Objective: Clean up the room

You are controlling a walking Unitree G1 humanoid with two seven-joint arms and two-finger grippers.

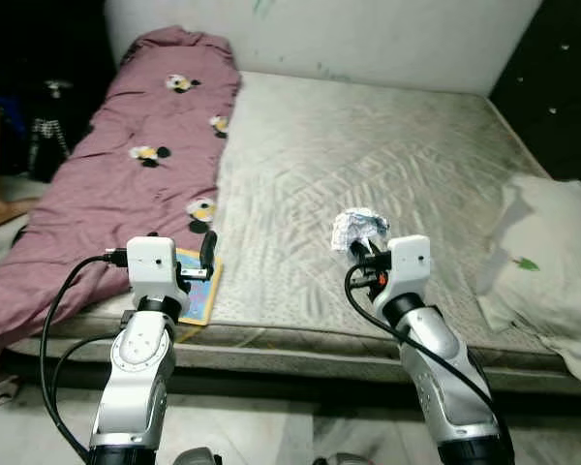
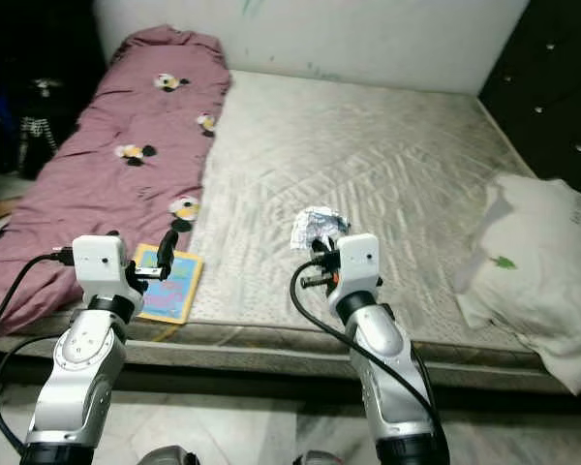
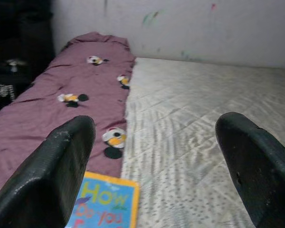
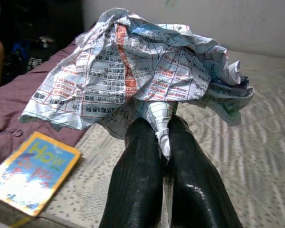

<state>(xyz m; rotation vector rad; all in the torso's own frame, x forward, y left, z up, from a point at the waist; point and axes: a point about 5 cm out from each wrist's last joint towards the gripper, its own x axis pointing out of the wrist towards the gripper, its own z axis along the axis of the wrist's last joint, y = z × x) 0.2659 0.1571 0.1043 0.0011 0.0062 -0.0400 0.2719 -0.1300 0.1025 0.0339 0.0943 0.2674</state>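
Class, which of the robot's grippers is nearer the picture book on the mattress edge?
Left. The left gripper hovers open just above the picture book; the right gripper is off to the book's right, shut on crumpled paper.

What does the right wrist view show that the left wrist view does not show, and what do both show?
Right wrist view: the right tool shut on a crumpled paper printed with tables, and most of the cover of the children's book. Left wrist view: the left tool open and holding nothing, and the cartoon patches on the maroon blanket. Both: the book's cover, the blanket, the grey mattress and the wall.
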